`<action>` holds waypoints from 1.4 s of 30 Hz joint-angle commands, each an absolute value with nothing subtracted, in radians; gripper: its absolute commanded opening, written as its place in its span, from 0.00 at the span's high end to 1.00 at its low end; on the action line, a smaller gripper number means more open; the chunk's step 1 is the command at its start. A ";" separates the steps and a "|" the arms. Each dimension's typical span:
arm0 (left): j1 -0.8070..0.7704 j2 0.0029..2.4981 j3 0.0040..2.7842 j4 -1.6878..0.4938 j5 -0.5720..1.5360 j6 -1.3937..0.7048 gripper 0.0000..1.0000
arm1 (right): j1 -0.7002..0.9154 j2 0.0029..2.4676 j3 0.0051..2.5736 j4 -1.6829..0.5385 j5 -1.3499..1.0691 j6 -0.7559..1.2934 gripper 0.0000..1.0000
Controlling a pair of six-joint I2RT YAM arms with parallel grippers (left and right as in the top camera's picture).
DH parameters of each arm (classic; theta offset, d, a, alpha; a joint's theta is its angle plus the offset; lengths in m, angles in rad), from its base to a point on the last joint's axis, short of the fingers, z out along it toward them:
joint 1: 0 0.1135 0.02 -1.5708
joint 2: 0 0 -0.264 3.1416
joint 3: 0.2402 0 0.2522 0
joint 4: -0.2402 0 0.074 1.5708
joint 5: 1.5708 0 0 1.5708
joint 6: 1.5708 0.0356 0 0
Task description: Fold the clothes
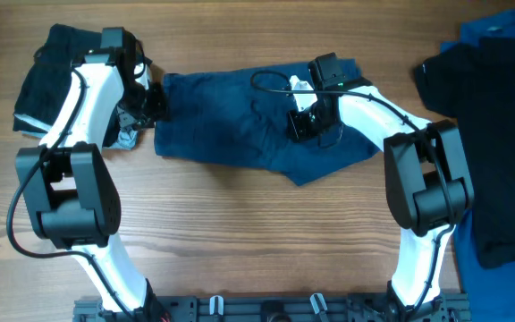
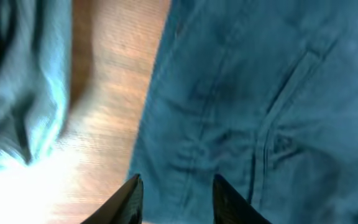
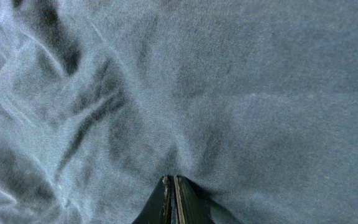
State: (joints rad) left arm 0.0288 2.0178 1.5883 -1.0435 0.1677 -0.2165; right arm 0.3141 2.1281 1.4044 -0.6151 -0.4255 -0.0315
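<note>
Pinches with the right gripper (image 3: 171,199): fingers pressed flat together, tips sunk into a small pucker of the navy garment (image 1: 231,121), with creases running toward them. Fills the whole right wrist view with that dark, denim-like cloth, rumpled on the left and smoother on the right. From overhead, grips on the garment's right half, about midway between its upper and lower edges.

Holds the left gripper (image 2: 176,205) parted, with cloth showing in the gap between the two dark fingers and nothing caught there. Hovers at the garment's left edge, close to stitched seams and what looks like a pocket line. Cannot tell whether those tips touch the cloth.

Shows the navy garment spread across the middle of the table (image 1: 240,233), roughly rectangular, its lower right corner drawn into a point. Shows a pale blue garment (image 2: 36,81) just left of that edge, with a strip of bare wood between, and a black garment (image 1: 52,72) bunched farther left, partly under the left arm. Shows, well apart at the table's right side, a larger black garment (image 1: 481,134) lying over a bright blue garment (image 1: 499,27).
</note>
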 commanded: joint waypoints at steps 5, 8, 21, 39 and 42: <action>0.026 2.012 1.542 -0.973 0.096 -0.130 0.62 | 0.328 2.220 1.380 -0.637 -0.403 -0.050 0.96; 0.007 2.012 1.454 -0.913 0.091 -0.108 0.58 | 0.328 2.220 1.380 -0.637 -0.403 -0.050 0.96; -0.005 2.012 1.268 -0.745 0.228 -0.109 0.37 | 0.328 2.220 1.380 -0.636 -0.403 -0.049 0.96; -0.016 1.895 1.527 -0.947 0.260 -0.111 0.96 | 0.326 2.135 1.535 -0.821 -0.443 0.059 0.96; -0.058 1.887 1.684 -1.045 0.258 -0.111 0.96 | 0.326 2.101 1.546 -0.824 -0.456 0.229 0.96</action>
State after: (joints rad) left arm -0.0200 1.9377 1.5490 -0.9909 0.2722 -0.1127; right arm 0.3202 2.1372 1.5223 -0.8227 -0.4301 0.0837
